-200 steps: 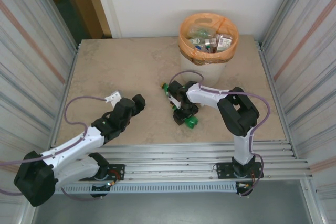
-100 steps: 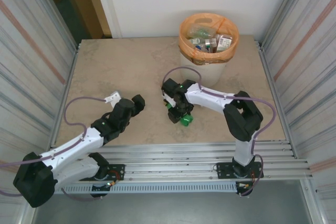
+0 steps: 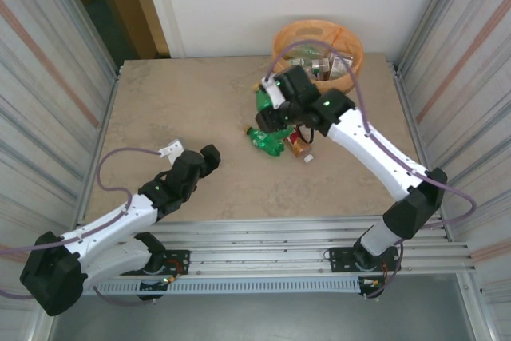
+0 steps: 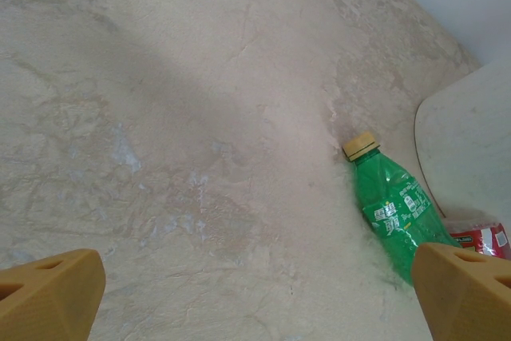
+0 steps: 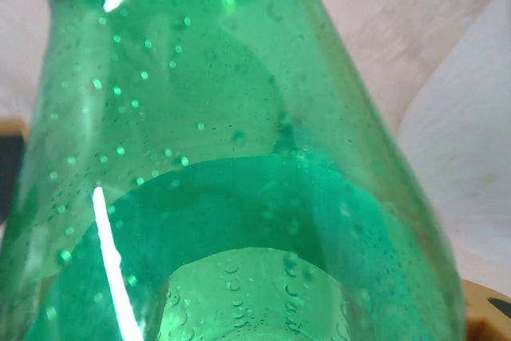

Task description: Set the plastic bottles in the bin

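The right pincer [image 3: 275, 111] is clamped on a green bottle [image 3: 264, 101], its jaws partly closed around the body, and holds it in the air above the table [image 3: 176, 93]. In the right wrist view that bottle's wet green plastic sits close against the lens. Just beyond the raised pincer, at the far edge of the table, stands the bin [image 3: 351, 45] with its orange bag folded over the rim; several bottles already in it [image 3: 323, 65] lie inside. Below the pincer, a second green bottle [image 3: 263, 140] with a yellow cap lies on its side on the table, and a brown bottle [image 3: 298, 144] with a white cap lies just beside it. Well apart, nearer the front left, the left pincer [image 3: 190, 152] hangs low over bare table with its jaws spread wide and nothing between its orange fingertips [image 4: 49, 293].
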Controlling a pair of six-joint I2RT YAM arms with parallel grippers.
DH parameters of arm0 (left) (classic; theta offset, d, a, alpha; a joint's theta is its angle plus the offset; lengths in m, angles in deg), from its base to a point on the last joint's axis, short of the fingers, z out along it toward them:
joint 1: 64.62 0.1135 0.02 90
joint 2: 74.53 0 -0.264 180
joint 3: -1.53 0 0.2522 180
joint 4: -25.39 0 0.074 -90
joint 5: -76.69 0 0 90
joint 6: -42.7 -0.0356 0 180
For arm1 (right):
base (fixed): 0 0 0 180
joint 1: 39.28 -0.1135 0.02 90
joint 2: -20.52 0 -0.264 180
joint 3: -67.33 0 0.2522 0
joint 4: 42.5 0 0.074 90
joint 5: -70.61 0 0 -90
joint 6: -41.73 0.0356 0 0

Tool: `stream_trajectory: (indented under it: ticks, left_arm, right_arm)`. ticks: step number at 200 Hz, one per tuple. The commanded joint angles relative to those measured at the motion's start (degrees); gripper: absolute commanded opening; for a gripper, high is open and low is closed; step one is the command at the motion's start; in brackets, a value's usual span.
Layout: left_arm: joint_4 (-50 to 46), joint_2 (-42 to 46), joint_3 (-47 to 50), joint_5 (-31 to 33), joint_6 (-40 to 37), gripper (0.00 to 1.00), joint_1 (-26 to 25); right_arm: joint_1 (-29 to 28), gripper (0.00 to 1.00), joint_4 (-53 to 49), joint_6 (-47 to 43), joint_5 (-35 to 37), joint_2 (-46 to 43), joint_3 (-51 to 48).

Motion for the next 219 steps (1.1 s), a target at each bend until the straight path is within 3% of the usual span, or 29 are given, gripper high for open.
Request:
stream_trajectory:
  ticks: [1, 52, 108, 168, 219]
  left_arm:
    - [0.04, 0.13, 0.64, 1.65, 0.44, 0.99, 0.37]
    - [0.17, -0.63, 0.05, 1.58, 0.06, 0.99, 0.72]
    - [1.53, -2.31, -0.54, 0.56, -0.50, 0.99, 1.31]
    - [2.48, -4.41, -1.70, -2.21, -1.58, 0.99, 2.71]
    - [2.49, -4.42, -2.13, -2.43, -1.94, 0.99, 3.31]
  right_arm:
    - [3.86, 0.26, 3.74, 2.15, -0.63, -2.96, 3.81]
    - [14.68, 0.29, 8.10, 3.34, -4.22, -3.28, 10.17]
    - [24.72, 0.32, 5.06, 3.40, -7.93, 5.20, 22.51]
    - [29.82, 0.34, -5.52, 3.09, -7.94, 19.79, 38.88]
    - [30.47, 0.40, -8.73, 3.10, -7.79, 25.39, 41.20]
